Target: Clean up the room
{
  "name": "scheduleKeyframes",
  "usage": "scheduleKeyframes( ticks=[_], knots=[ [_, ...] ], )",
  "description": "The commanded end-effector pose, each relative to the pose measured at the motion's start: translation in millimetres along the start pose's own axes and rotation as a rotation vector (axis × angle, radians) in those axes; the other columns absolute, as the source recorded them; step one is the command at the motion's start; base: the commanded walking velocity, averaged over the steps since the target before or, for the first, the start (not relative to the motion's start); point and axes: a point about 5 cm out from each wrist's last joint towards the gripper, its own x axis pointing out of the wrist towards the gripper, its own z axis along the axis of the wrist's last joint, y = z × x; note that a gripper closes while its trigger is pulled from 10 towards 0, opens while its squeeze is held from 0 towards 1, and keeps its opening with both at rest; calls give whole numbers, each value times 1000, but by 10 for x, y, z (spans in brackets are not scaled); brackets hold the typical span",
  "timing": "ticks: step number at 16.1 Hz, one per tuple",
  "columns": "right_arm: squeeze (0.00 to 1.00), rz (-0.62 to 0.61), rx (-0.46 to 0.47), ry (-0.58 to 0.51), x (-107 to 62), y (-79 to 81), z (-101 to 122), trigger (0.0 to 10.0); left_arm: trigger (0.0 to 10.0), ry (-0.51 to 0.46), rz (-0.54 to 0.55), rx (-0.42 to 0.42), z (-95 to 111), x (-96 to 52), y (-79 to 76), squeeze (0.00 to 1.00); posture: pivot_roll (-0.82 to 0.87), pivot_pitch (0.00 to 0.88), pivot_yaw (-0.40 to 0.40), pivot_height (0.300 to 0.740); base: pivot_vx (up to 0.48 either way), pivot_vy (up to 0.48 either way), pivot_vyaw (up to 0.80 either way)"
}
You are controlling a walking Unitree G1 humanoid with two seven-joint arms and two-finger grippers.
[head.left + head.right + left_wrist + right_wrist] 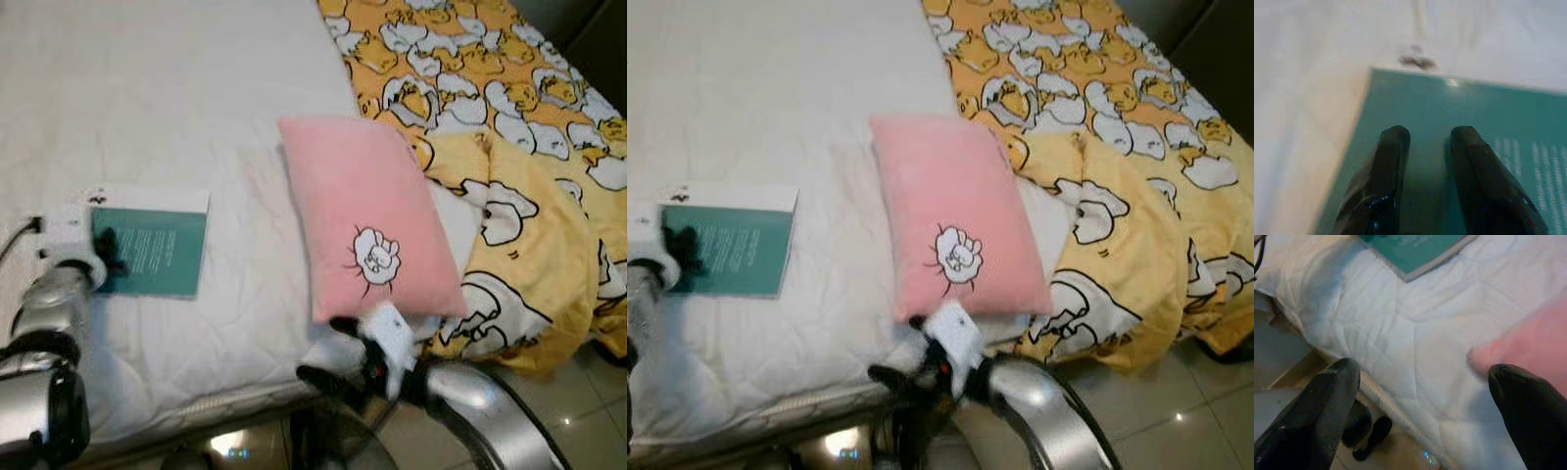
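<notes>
Lying on the white bed, a teal book sits left, a pink pillow right. Left gripper hovers narrow over the book. Right gripper spreads wide at the bed's near edge beside the pillow.

Bedroom: bed, pillow, duvet

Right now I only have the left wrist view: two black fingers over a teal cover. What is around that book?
Observer: The teal book lies flat on the white quilted bed, with the left gripper over its left edge.
Operator: Where is the other arm?
Observer: The right gripper hangs open at the bed's edge, just below a pink cushion.
Operator: Anything else on the bed?
Observer: A yellow cartoon-print blanket lies rumpled beside the cushion.
</notes>
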Motion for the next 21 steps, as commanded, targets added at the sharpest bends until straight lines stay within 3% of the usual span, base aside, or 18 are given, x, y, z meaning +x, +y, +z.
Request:
scheduleKeyframes(
  ticks=[1,3,7,10,11,12,13,15,16,18,19,21],
  knots=[
    [0,-10,0,-11,47,-56,2,10000,0,-95,-12,0,126,-23,93,0,-96,103,-141,740,0,0,0],
    [0,10,-12,-29,197,-112,41,10000,0,-170,-75,25,155,-77,84,0,-31,70,-138,740,0,0,0],
    [0,28,-36,-56,390,-205,134,10000,0,-217,-161,50,-2,-225,-45,0,61,25,-152,740,0,0,0],
    [0,-20,-57,-87,577,-342,252,10000,0,-228,-153,86,-149,-410,-48,0,146,15,-182,740,0,0,0],
    [0,-104,-61,-125,663,-437,339,10000,3725,-236,-85,131,-158,-458,9,0,158,20,-190,740,0,0,0],
    [0,-128,-64,-136,682,-464,364,10000,3725,-244,-62,138,-151,-471,24,0,158,20,-190,740,0,0,0],
    [1000,-150,-23,-158,794,-519,439,10000,10000,-289,-22,170,-100,-552,-2,0,190,52,-227,740,0,0,0],
    [1000,-153,-2,-165,891,-544,498,10000,10000,-321,13,167,-68,-648,-37,0,196,65,-237,740,0,0,0],
    [1000,-182,23,-179,960,-629,570,10000,10000,-341,8,139,-81,-790,-231,0,206,77,-233,740,0,0,0],
    [1000,-238,46,-177,964,-702,586,10000,10000,-335,-54,136,-112,-834,-469,0,203,67,-205,740,0,0,0],
    [1000,-326,68,-167,945,-786,567,10000,10000,-333,-122,154,-130,-842,-716,0,192,75,-187,740,0,-480,0],
    [1000,-416,67,-168,913,-866,558,10000,10000,-316,-133,154,-112,-785,-859,0,179,82,-169,740,0,-439,0]
  ],
)
